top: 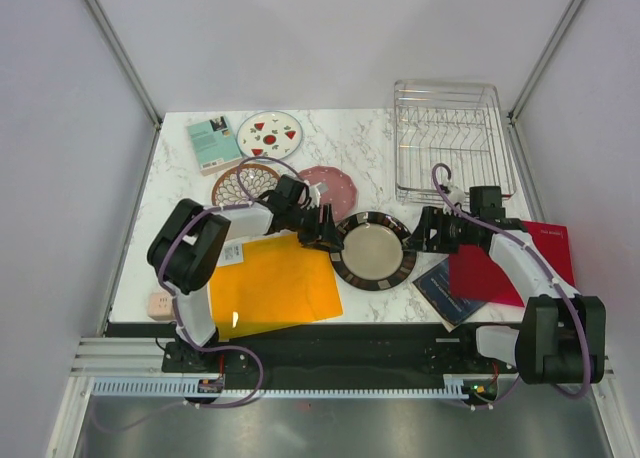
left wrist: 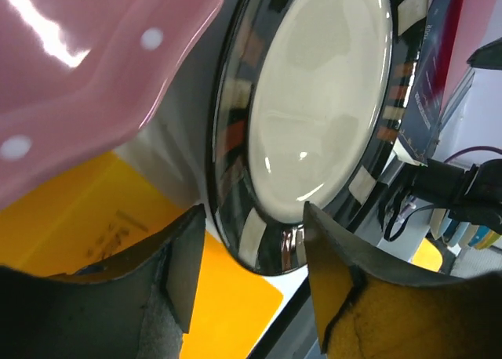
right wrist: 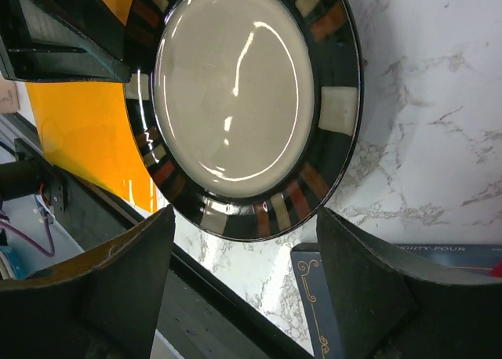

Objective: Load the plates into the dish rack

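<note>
The large dark-rimmed, cream-centred plate (top: 372, 250) lies on the marble table between my two grippers. My left gripper (top: 325, 233) is open at the plate's left rim; in the left wrist view (left wrist: 251, 277) the rim (left wrist: 271, 253) sits between the fingers without being clamped. My right gripper (top: 420, 233) is open at the plate's right rim, which lies just ahead of the fingers in the right wrist view (right wrist: 243, 284). The pink dotted plate (top: 330, 185), the maroon lattice plate (top: 245, 183) and the white plate with red and green shapes (top: 270, 131) lie at the back left. The silver wire dish rack (top: 447, 138) stands at the back right and holds no plates.
A flat orange sheet (top: 275, 283) lies front left, under the plate's left edge. A red sheet (top: 510, 263) and a dark blue book (top: 445, 283) lie under the right arm. A teal book (top: 212, 143) lies back left. A small pink object (top: 160, 303) lies at the front left corner.
</note>
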